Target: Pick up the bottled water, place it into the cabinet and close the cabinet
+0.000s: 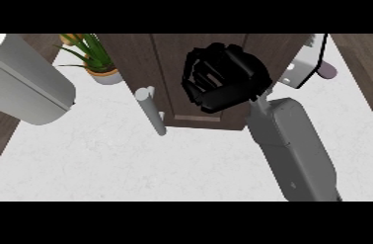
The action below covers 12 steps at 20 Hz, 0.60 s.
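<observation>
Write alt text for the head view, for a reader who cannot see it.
The robot's right hand, fingers curled, is up against the front of a dark wooden cabinet whose door, with its grey bar handle, looks shut. A potted plant stands on the white counter left of it, with a large grey object at the left edge; no bottle shows.
</observation>
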{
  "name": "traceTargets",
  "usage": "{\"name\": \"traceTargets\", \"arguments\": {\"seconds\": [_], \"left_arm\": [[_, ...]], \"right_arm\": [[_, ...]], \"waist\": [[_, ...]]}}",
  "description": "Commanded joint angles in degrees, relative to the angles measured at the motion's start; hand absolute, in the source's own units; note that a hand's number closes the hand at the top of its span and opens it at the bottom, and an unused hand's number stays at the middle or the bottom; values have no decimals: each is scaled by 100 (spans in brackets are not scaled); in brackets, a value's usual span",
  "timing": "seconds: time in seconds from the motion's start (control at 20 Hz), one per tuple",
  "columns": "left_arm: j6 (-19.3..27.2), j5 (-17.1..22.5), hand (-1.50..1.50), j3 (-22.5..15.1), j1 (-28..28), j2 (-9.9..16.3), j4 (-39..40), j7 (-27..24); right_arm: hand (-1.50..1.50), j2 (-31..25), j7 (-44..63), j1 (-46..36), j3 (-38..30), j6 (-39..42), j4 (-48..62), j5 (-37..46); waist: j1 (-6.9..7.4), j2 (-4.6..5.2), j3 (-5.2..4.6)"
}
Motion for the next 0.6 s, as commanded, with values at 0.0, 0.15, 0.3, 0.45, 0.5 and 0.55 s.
{"name": "traceTargets", "arguments": {"seconds": [0.0,0.15,0.3,0.45,0.5,0.55], "left_arm": [[-21,-49,-150,29,-96,-148,-91,140],[-138,331,-150,254,-167,83,180,250],[-368,185,-150,113,-137,-6,229,267],[-115,169,-150,93,-155,-79,-18,407],[-46,357,-150,319,-221,68,-1,431],[-386,232,-150,255,-160,-53,196,333]], "right_arm": [[150,30,-87,-870,-367,52,1072,7],[150,225,-410,-868,-260,-44,1311,193],[150,225,-104,-1131,19,-220,1164,-385],[150,223,-32,-1115,-216,61,1221,-382],[150,223,36,-1175,30,-283,1042,-450],[150,222,-205,-1022,-18,-84,1200,-314]], "waist": [[96,141,-66],[144,163,-67],[274,154,-72],[181,157,-68],[173,144,-69],[264,145,-73]]}}
